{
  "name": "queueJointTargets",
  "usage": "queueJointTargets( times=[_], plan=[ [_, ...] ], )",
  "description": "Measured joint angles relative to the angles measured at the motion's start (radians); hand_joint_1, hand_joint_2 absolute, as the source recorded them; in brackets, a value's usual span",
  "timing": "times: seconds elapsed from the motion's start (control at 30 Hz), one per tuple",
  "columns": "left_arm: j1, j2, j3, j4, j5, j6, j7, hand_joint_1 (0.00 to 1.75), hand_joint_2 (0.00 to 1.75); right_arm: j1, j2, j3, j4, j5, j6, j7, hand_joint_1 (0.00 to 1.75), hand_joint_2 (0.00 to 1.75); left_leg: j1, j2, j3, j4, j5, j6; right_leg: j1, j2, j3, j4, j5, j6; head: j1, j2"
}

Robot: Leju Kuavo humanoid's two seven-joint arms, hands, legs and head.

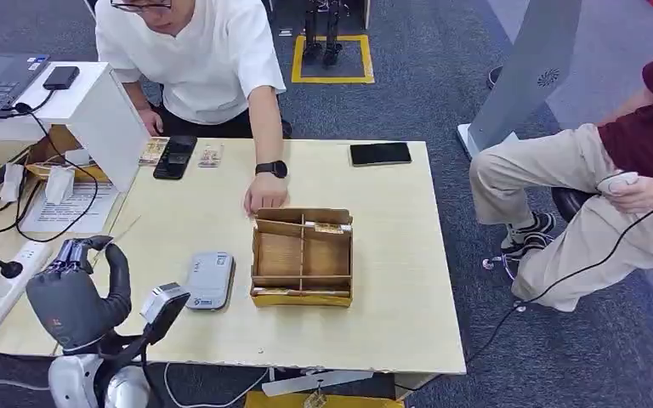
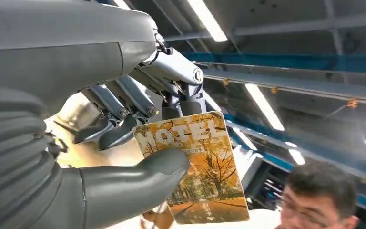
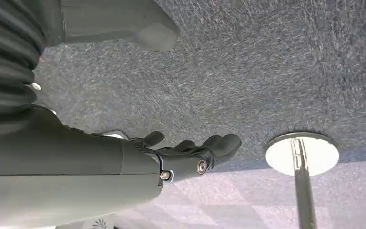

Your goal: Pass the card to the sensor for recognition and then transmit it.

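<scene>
Head view: your left robot hand (image 1: pixel 75 280) was raised over the near left corner of the bench (image 1: pixel 391 280), palm turned away from the camera, so you could not see from here what it held. The grey sensor (image 1: pixel 210 280) lay flat on the bench just right of that robot hand. A cardboard box (image 1: pixel 303 257) with compartments stood just right of the sensor, apart from it. A person (image 1: pixel 195 51) in a white shirt leaned over the far edge, one hand (image 1: pixel 264 194) resting on the bench and touching the box's far left corner. Two phones lay on the far side, one (image 1: pixel 175 156) to the left and one (image 1: pixel 380 154) to the right. A second person (image 1: pixel 595 187) sat to the right, off the bench, holding a controller (image 1: pixel 616 181).

Left wrist view: the left robot hand pinched the card (image 2: pixel 205 167) between thumb (image 2: pixel 164 162) and fingers (image 2: pixel 124 107). The card carried an autumn-tree picture and the word HOTEL, and it pointed up toward the ceiling lights.

Right wrist view: the right robot hand (image 3: pixel 190 150) hung over grey carpet (image 3: pixel 267 67) with fingers loosely apart and nothing in them. A round metal base (image 3: pixel 302 152) with a pole stood on the floor beyond the fingertips.
</scene>
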Motion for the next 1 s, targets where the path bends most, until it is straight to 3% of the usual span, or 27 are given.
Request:
queueJointTargets(
  times=[0.27,0.53,0.73,0.87,0.9,1.0],
  plan=[
    [0.013,-0.002,0.069,-0.007,-0.03,0.0,0.023,1.75,1.75,0.0,0.0,0.0,0.0,-0.015,0.0,0.001,0.0,1.75,0.0,0.0,0.0,0.0,0.0,0.0,0.0,0.0,0.0,0.0,0.0,0.0,0.0,0.0],
    [0.017,-0.003,0.087,-0.011,-0.035,0.0,0.024,1.75,1.75,0.0,0.0,0.0,0.0,-0.015,0.0,0.001,0.0,1.75,0.0,0.0,0.0,0.0,0.0,0.0,0.0,-0.001,0.0,0.0,0.0,0.0,0.0,0.0],
    [0.018,-0.003,0.088,-0.011,-0.095,0.0,0.064,1.75,1.75,0.0,0.0,0.0,0.0,-0.02,0.0,0.001,0.0,1.75,0.0,0.0,0.0,0.0,0.0,0.0,0.0,-0.001,0.0,0.0,0.0,0.0,0.0,0.0],
    [0.019,-0.003,0.101,0.015,-0.116,0.0,0.038,1.75,1.75,0.0,0.0,0.0,0.0,-0.029,0.0,0.001,0.0,1.75,0.0,0.0,0.0,0.0,0.0,0.0,0.0,-0.001,0.0,0.0,0.0,0.0,0.0,0.0],
    [0.023,-0.003,0.107,0.024,-0.125,0.0,0.042,1.75,1.75,0.0,0.0,0.0,0.0,-0.029,0.0,0.001,0.0,1.75,0.0,0.0,0.0,0.0,0.0,0.0,0.0,0.0,0.0,0.0,0.0,0.0,0.0,0.0],
    [0.041,-0.005,0.102,0.039,-0.2,0.0,0.139,1.75,1.75,0.0,0.0,0.0,0.0,-0.031,0.0,0.001,0.0,1.75,0.0,0.0,0.0,0.0,0.0,0.0,0.0,0.0,0.0,0.0,0.0,0.0,0.0,0.0]
  ],
)
